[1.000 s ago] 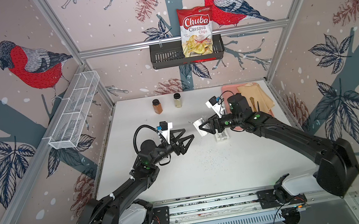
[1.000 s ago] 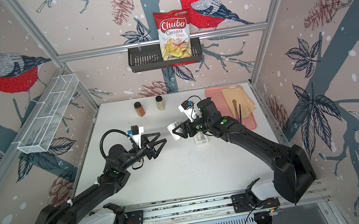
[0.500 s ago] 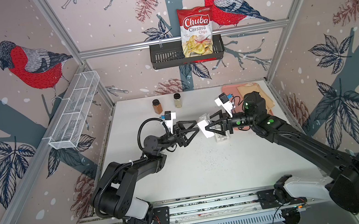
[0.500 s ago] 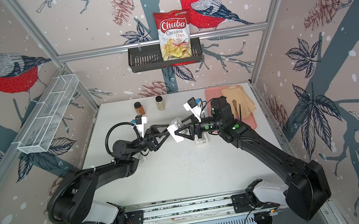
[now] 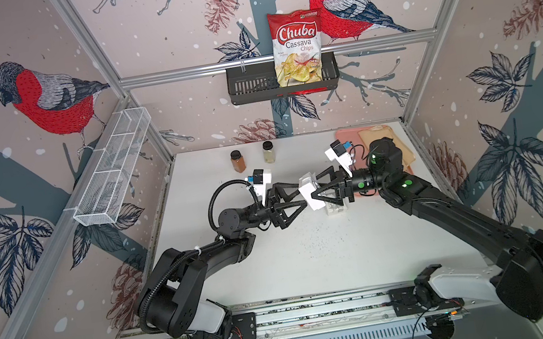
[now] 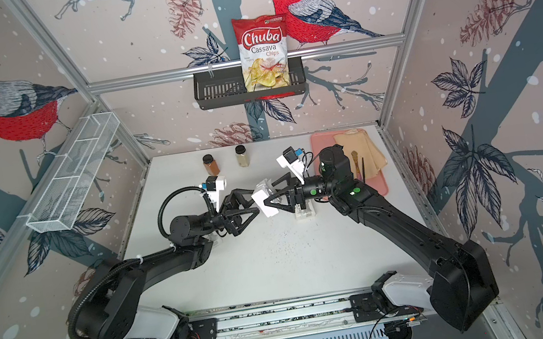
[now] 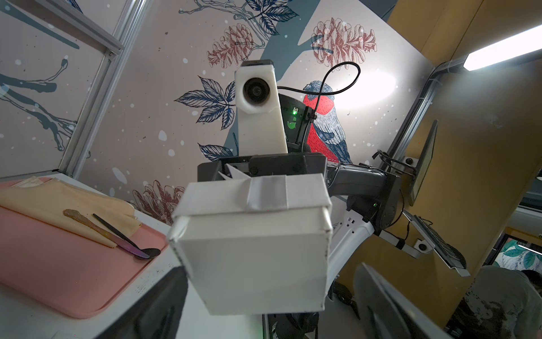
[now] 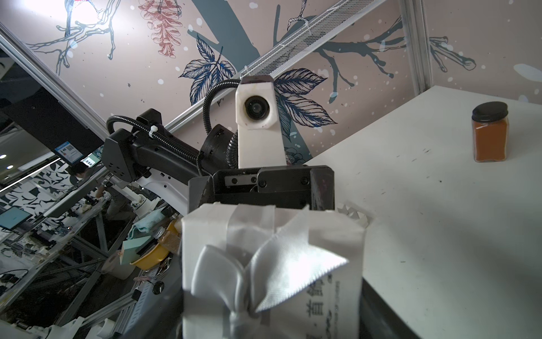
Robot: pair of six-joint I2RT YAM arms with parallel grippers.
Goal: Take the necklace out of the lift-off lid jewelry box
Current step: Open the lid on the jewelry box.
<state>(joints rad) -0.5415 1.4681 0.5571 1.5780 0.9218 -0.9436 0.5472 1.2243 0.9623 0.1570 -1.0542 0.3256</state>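
My right gripper (image 5: 314, 188) is shut on the white jewelry box (image 5: 310, 192), holding it by its sides in the air above the table's middle. In the right wrist view its lid side, with a silver ribbon bow (image 8: 264, 264) and printed characters, faces the camera. In the left wrist view the box's plain underside (image 7: 252, 264) faces my left gripper (image 5: 300, 195). That gripper is open, with its fingertips (image 7: 158, 308) flanking the box's edge from the left. Both top views show the two grippers meeting at the box (image 6: 264, 198). The necklace is hidden.
A small white object (image 5: 336, 209) lies on the table under my right gripper. A pink tray (image 6: 374, 184) with a beige napkin and a spoon sits at the back right. Two spice jars (image 5: 237, 161) (image 5: 268, 151) stand at the back. A chips bag (image 5: 297, 46) hangs in a wall basket.
My right gripper has carried the box up. My left arm has swung right and risen to meet it, and its jaws have opened wider.
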